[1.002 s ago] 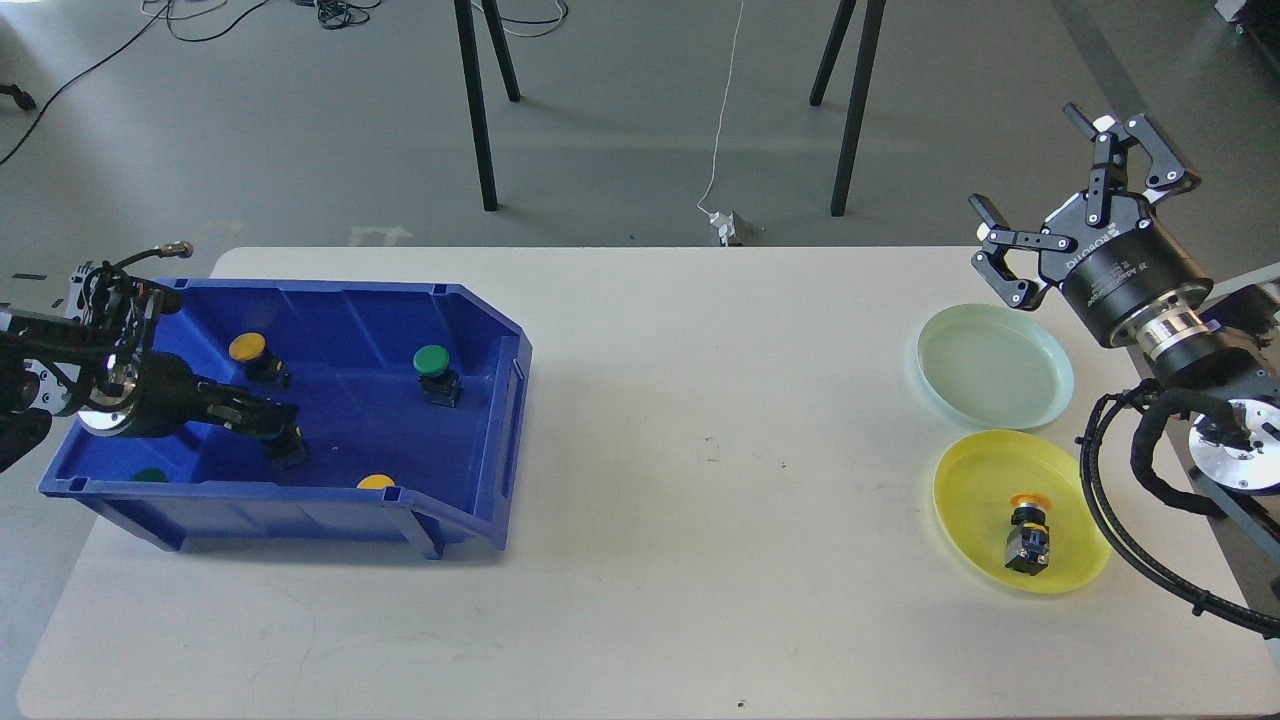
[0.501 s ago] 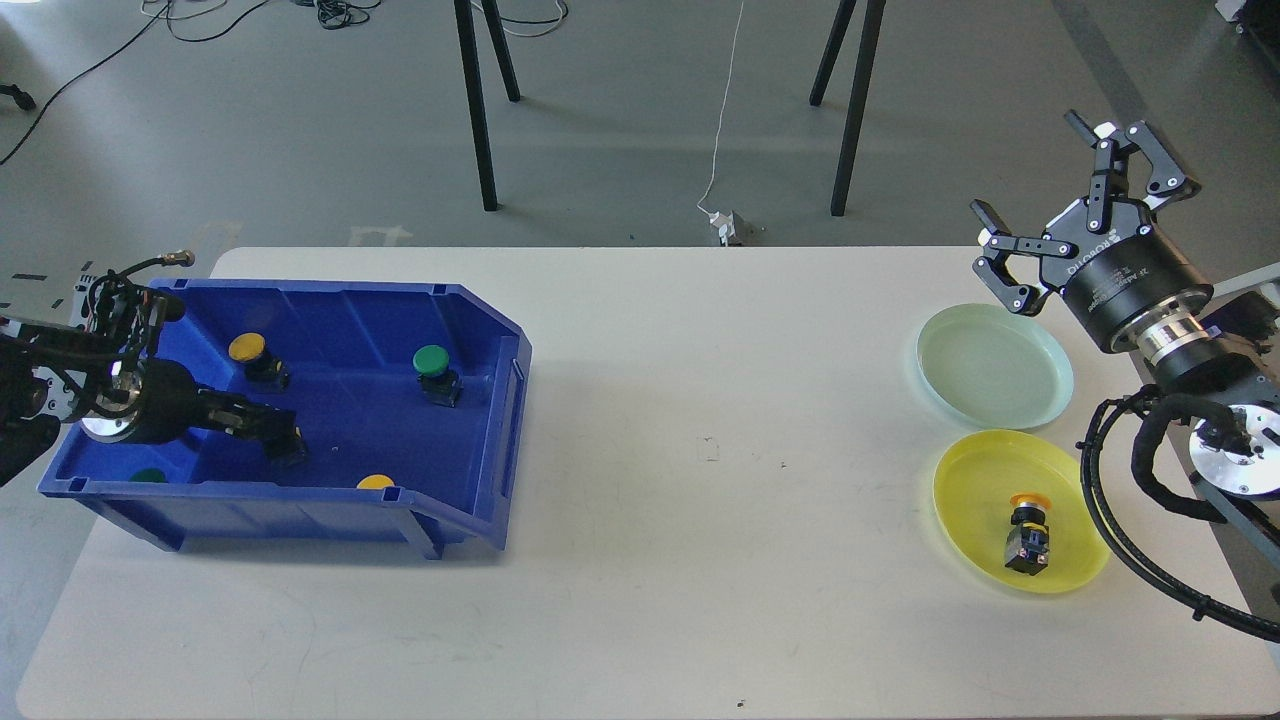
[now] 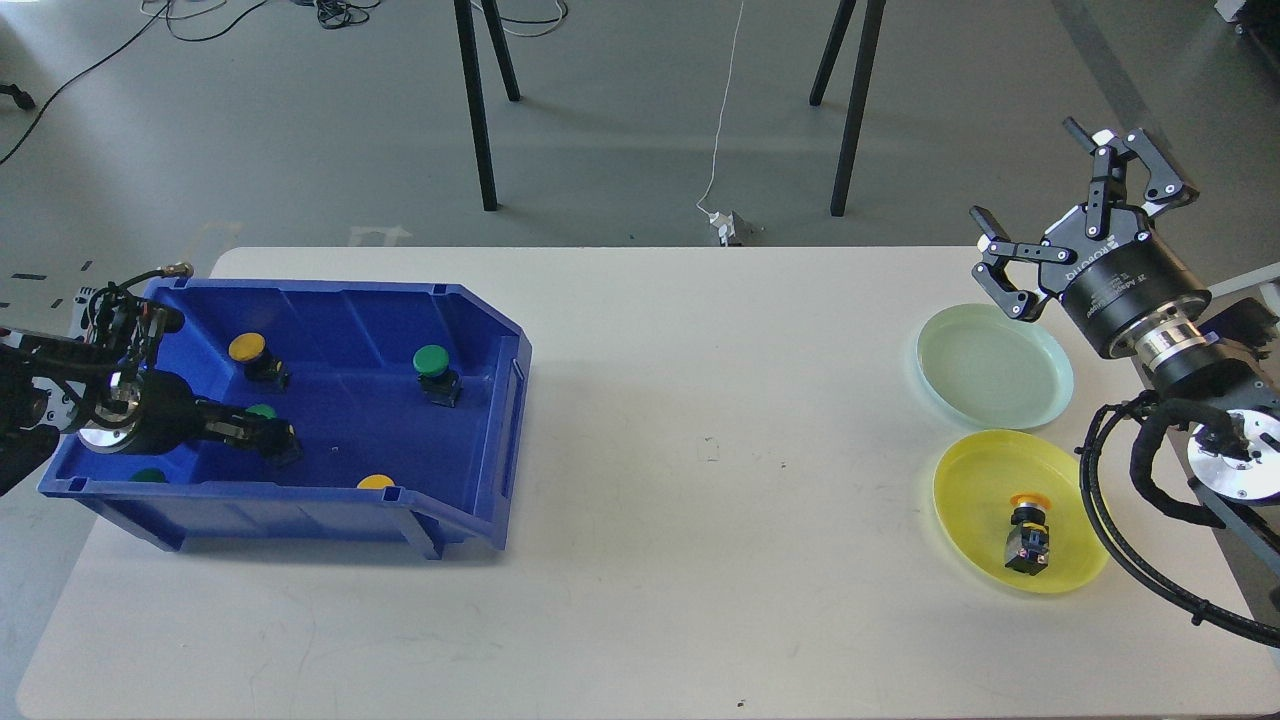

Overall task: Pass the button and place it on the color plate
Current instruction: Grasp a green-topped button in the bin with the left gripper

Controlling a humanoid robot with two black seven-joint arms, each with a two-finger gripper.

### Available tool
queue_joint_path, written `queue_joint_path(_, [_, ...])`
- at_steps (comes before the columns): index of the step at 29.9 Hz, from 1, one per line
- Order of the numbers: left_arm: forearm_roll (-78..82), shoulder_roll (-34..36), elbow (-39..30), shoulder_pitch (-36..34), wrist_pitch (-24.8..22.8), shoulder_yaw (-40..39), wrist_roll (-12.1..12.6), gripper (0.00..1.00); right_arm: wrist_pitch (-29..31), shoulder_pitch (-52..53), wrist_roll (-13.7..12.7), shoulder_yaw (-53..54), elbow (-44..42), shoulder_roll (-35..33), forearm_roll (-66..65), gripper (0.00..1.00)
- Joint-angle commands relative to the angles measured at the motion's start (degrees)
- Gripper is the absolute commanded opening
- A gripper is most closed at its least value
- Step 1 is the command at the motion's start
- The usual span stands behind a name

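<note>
White table (image 3: 640, 560): the wide middle stretch between bin and plates is bare; the front half is also open.

Blue bin (image 3: 470, 330) at the table's left end, its low open lip facing right toward the table centre, its left wall close to the table's left edge. Several buttons lie inside it.

Right arm comes in from the right edge. Right gripper (image 3: 1075, 190) hangs above the far right corner of the table, fingers spread wide, nothing between them. It is clear of the plates, just beyond the far rim of the pale green plate (image 3: 995, 365).

Left arm comes in from the left edge, reaching over the bin's left wall. Left gripper (image 3: 262, 435) is low inside the bin, near the floor at the front left. It is dark and seen lengthwise; the fingers cannot be told apart, so whether it is closed cannot be judged. A green button (image 3: 263, 412) shows right at its tip, touching or nearly so.

Yellow plate (image 3: 975, 475) sits near the right edge, just in front of the pale green plate, rims almost meeting. An orange-capped button (image 3: 1028, 530) lies tipped on its side on it.

Other buttons in bin: green-capped one (image 3: 433, 368) toward the right, yellow-capped one (image 3: 250, 352) at back left, both upright. A yellow cap (image 3: 376, 482) and a green cap (image 3: 149, 476) peek above the front wall.
</note>
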Motion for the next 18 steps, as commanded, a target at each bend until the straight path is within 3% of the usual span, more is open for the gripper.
queue_joint_path(1, [0.00,0.03,0.09,-0.22,0.18,2.56,0.00,0.07,0.00,-0.07,0.00,0.01,-0.08,0.00,0.00,0.97])
queue_joint_path(14, [-0.44,1.52,-3.76,-3.65,0.53,2.04,0.00,0.03,0.00,-0.42,0.00,0.01,-0.52,0.35,-0.09,0.97])
queue_joint_path(18, [-2.98,8.35,-12.62,-6.37,-0.52,1.68,0.00,0.03,0.00,-0.42,0.00,0.01,-0.88,0.44,-0.09,0.97])
